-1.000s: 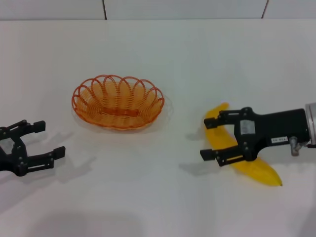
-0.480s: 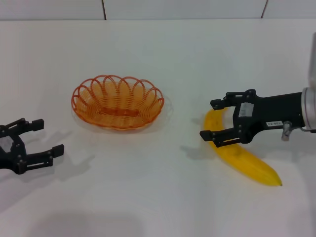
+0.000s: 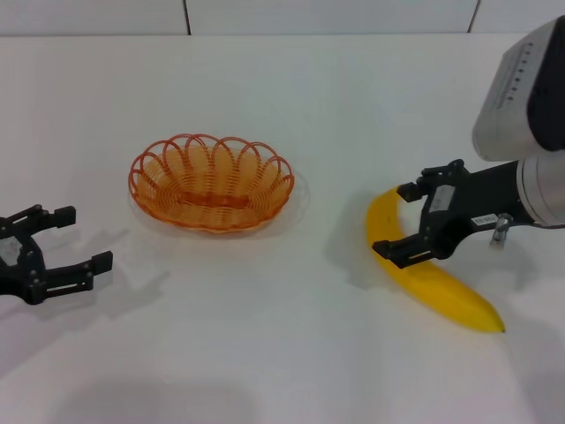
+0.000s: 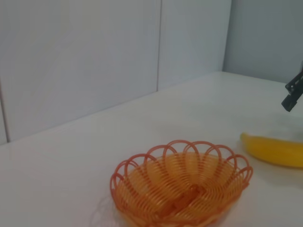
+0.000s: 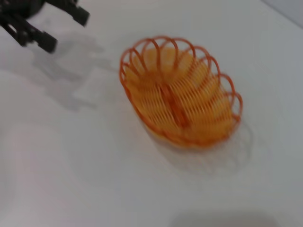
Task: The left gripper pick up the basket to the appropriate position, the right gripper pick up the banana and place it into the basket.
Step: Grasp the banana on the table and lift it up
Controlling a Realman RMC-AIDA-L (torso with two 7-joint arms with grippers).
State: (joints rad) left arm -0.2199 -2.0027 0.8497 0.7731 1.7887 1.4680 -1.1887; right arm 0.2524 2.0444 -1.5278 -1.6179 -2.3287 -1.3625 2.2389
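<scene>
The orange wire basket (image 3: 210,181) sits on the white table, left of centre. It also shows in the left wrist view (image 4: 182,187) and the right wrist view (image 5: 182,90), and it is empty. The yellow banana (image 3: 441,291) lies on the table at the right; one end shows in the left wrist view (image 4: 277,151). My right gripper (image 3: 395,221) is open over the banana's far half, one finger on each side. My left gripper (image 3: 84,237) is open and empty at the left edge, apart from the basket; it also shows in the right wrist view (image 5: 64,29).
The white table (image 3: 282,353) runs back to a tiled wall (image 3: 265,16). The bulky white right arm (image 3: 530,79) hangs over the table's right side. A right fingertip (image 4: 293,92) shows in the left wrist view.
My right gripper has shifted right along the banana and turned, and its white arm has come into view at the upper right. The left gripper has drawn slightly left. Basket and banana have not moved.
</scene>
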